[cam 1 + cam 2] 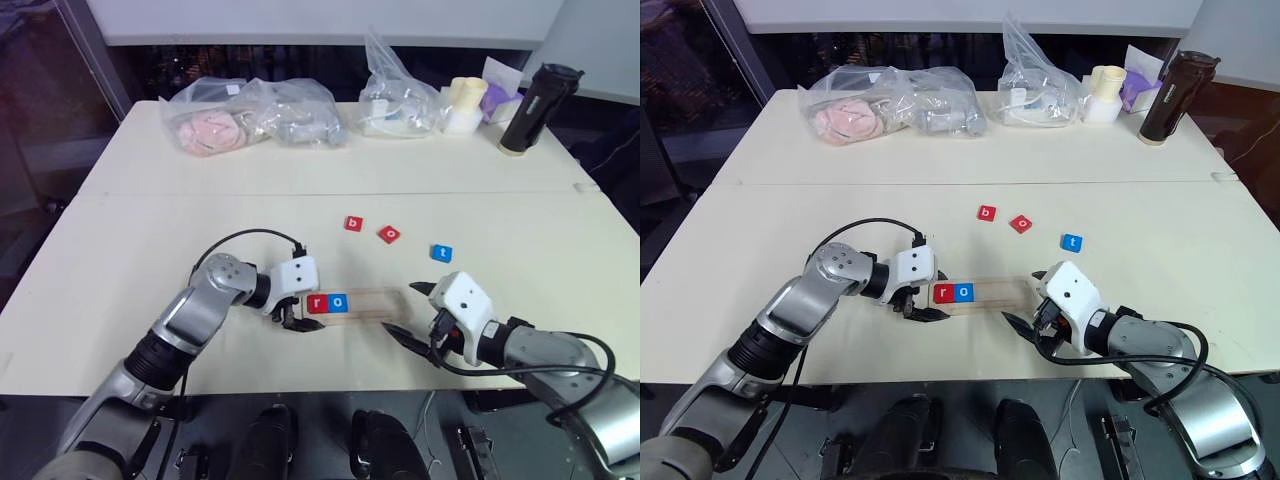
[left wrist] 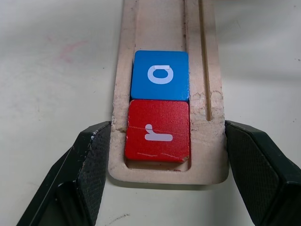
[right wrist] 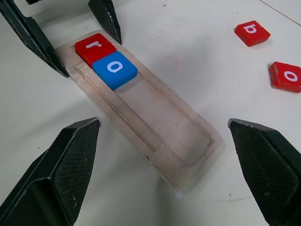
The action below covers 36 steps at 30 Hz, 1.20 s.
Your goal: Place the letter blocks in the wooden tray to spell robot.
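The jaws of the left gripper [image 2: 167, 181] are seen parted, one black finger [image 2: 89, 165] on each side of the rounded end of the narrow pale wooden tray [image 1: 375, 305], both close against its edges, with nothing clamped between them. The jaws of the right gripper [image 3: 164, 165] are spread wide and empty, straddling the opposite end of the tray without touching it.

The tray is laid across the near part of the cream table [image 1: 120, 240], with the left gripper at its 9 o'clock end and the right gripper at its 3 o'clock end. Two letter blocks are seated in its 9 o'clock end: a red square tile marked r [image 1: 318, 303] at the very end, and a blue square tile marked o [image 1: 339, 302] touching it on the 3 o'clock side. The remaining length of the tray is unfilled.

Three blocks lie loose on the table beyond the tray, toward 12 to 2 o'clock: a red tile marked b [image 1: 353, 224], a red tile marked o [image 1: 389, 235], and a blue tile marked t [image 1: 442, 253].
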Available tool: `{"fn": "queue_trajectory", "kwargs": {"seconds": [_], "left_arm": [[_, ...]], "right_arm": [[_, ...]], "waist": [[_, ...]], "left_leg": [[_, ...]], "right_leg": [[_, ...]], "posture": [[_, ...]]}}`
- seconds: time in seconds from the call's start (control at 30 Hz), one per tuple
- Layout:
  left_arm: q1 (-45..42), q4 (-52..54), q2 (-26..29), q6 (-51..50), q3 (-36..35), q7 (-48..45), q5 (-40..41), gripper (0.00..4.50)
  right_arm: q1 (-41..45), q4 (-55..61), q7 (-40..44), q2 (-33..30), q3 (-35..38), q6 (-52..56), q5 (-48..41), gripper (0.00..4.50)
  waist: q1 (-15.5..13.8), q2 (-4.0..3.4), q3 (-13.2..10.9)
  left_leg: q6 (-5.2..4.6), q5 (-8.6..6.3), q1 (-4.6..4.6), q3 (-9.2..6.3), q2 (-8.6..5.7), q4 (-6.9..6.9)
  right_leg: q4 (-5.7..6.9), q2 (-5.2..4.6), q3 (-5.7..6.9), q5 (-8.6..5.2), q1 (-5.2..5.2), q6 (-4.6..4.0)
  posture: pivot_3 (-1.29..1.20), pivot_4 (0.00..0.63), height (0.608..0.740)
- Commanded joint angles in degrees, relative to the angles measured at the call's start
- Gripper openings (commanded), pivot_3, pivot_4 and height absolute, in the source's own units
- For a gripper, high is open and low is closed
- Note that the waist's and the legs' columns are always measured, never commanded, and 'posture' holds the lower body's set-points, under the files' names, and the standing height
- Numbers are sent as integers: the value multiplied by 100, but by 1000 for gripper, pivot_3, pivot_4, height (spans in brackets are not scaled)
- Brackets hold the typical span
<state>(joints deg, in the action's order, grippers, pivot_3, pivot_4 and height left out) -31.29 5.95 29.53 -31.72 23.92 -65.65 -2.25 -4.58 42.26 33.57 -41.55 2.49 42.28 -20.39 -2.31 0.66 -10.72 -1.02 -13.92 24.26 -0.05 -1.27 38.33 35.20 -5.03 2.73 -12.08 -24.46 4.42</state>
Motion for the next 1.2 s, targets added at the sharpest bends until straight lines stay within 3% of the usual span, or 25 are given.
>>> {"fn": "queue_trajectory", "kwargs": {"seconds": [0.03, 0.73, 1.2], "left_arm": [[67, -7, 67, 216, 195, 8, -33, 4482], [-229, -48, 189, 194, -294, 270, 370, 4482], [-517, 313, 639, -201, -781, -213, 1179, 4482]], "right_arm": [[71, 97, -23, -13, 59, -7, -12, 4500], [247, -31, 41, 13, -40, -10, -18, 4500], [527, -126, -20, 132, -102, -41, -48, 4500]], "waist": [[6, 0, 0], [11, 0, 0], [11, 2, -2]], "left_leg": [[0, 0, 0, 0, 0, 0], [0, 0, 1, -1, 1, -2], [0, 0, 3, -2, 1, -2]], "right_leg": [[0, 0, 0, 0, 0, 0], [-1, 1, 0, 0, -3, 0], [-1, 3, 0, 0, -5, -1]], "posture": [[0, 150, 740], [0, 150, 740], [0, 150, 740]]}}
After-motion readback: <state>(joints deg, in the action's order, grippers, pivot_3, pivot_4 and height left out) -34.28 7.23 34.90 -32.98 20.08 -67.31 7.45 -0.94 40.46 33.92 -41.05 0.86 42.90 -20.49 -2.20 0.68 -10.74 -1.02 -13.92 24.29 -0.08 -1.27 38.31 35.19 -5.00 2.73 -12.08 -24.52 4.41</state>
